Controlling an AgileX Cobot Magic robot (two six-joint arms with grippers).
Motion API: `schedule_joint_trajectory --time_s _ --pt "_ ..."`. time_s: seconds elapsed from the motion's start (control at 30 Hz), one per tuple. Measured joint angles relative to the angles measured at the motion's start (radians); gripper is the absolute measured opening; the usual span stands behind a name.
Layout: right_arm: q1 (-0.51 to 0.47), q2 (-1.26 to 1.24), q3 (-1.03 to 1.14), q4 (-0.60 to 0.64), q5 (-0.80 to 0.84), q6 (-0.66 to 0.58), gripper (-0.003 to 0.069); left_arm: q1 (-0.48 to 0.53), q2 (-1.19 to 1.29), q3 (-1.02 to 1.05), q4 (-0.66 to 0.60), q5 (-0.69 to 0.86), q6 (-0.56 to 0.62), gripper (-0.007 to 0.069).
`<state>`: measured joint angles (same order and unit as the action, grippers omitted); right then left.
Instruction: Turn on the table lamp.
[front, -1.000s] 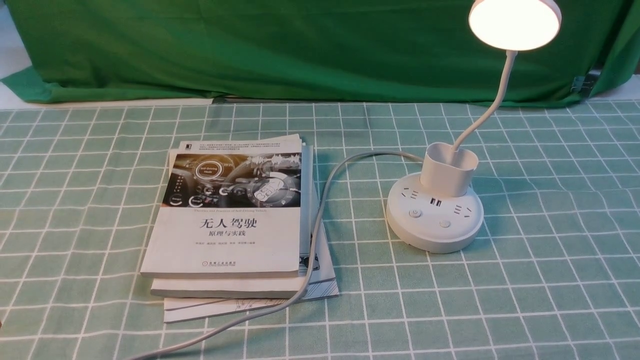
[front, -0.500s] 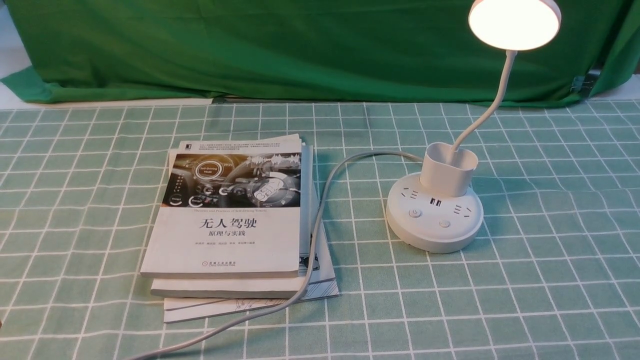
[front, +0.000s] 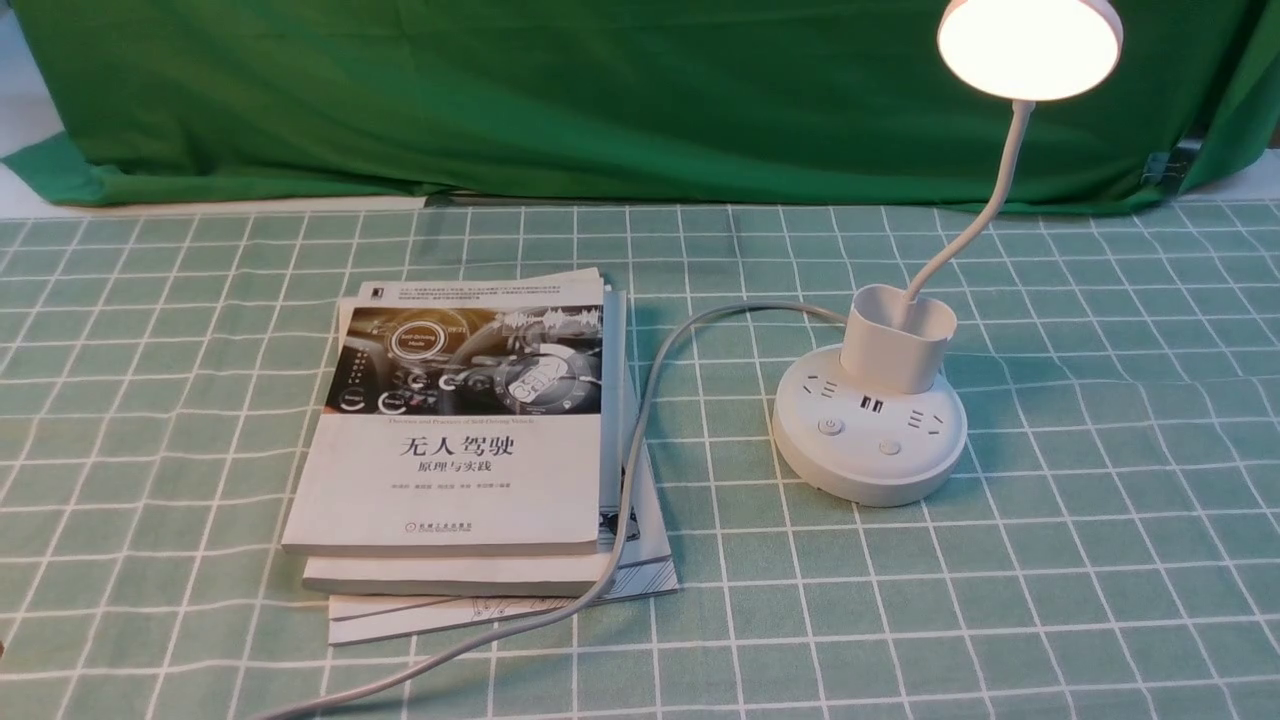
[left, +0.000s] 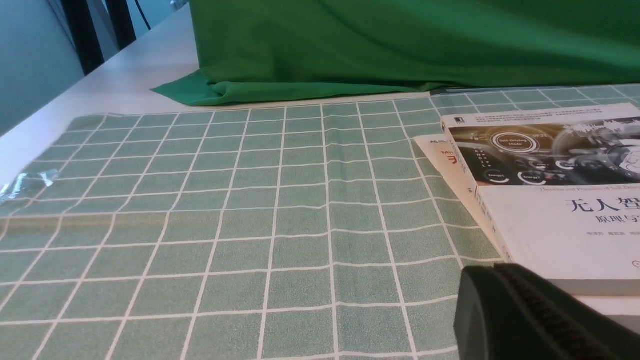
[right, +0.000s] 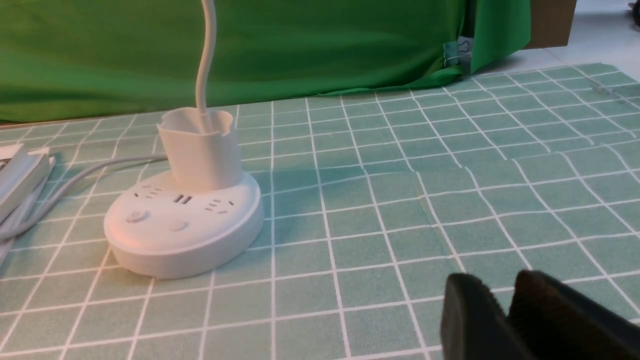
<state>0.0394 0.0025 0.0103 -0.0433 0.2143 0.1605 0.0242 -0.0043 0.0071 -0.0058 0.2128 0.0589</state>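
Note:
The white table lamp stands right of centre, its round disc head (front: 1029, 45) glowing warm white. A thin gooseneck (front: 985, 205) curves down into the cup-shaped holder (front: 897, 338) on the puck base (front: 868, 425), which carries sockets and two buttons (front: 830, 426). The base (right: 182, 222) also shows in the right wrist view, far from my right gripper (right: 500, 285), which is part open and empty low over the cloth. My left gripper (left: 492, 270) is shut and empty beside the books. Neither gripper shows in the front view.
A stack of books (front: 465, 440) lies left of the lamp, and the grey cord (front: 640, 430) runs from the base past their right edge to the table's front. A green-checked cloth (front: 1050, 580) covers the table, with a green backdrop (front: 600, 100) behind.

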Motion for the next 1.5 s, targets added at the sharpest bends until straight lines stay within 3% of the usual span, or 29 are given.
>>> schedule_joint_trajectory --time_s 1.5 --pt "0.0 0.0 0.0 0.0 0.003 0.001 0.0235 0.0 0.0 0.0 0.0 -0.001 0.0 0.0021"
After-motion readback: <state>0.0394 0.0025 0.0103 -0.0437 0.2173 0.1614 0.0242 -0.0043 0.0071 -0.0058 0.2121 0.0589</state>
